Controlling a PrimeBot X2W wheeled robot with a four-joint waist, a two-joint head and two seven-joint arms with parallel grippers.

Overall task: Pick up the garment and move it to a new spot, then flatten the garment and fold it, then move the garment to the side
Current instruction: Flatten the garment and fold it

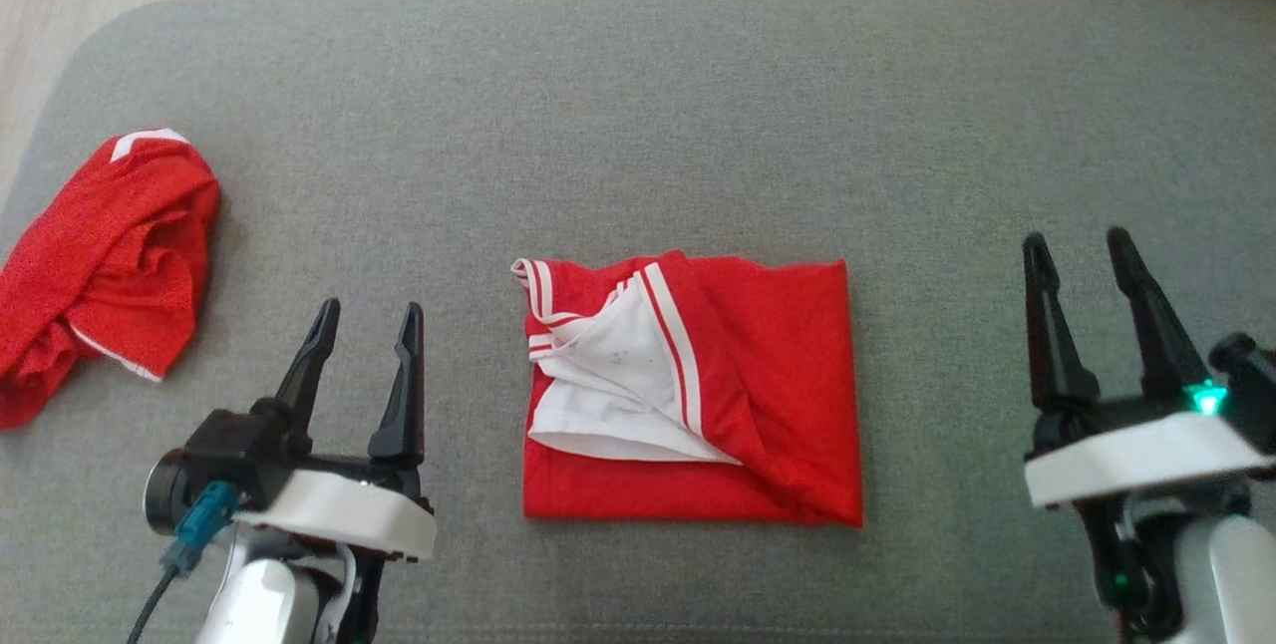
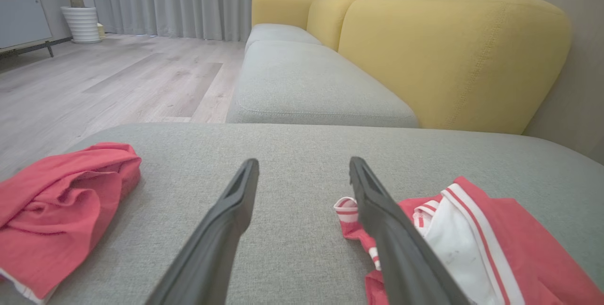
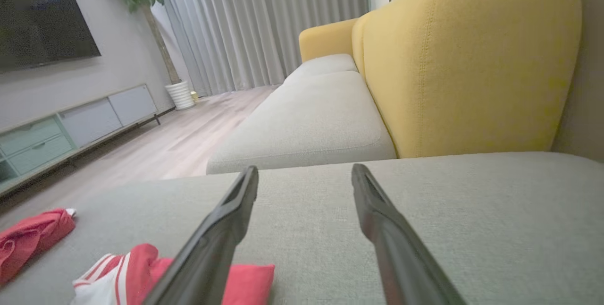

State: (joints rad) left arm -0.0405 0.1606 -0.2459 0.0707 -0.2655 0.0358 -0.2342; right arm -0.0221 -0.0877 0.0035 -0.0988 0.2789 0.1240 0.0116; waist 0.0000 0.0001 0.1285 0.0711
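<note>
At the far left of the grey sofa seat [image 1: 638,106], a crumpled red garment [image 1: 105,265] lies in a heap close to the seat's left edge. To its right, toward the near edge, the left gripper [image 1: 370,308] hovers with its two dark fingers spread wide, holding and touching nothing (the left wrist view shows bare cushion between them). In the middle of the seat lies the folded garment [image 1: 788,395], a red rectangle with a white, red-striped panel turned up on its left half. Well to its right, the right gripper [image 1: 1077,237] stands just as wide apart, empty, over bare grey fabric and clear of the cloth.
</note>
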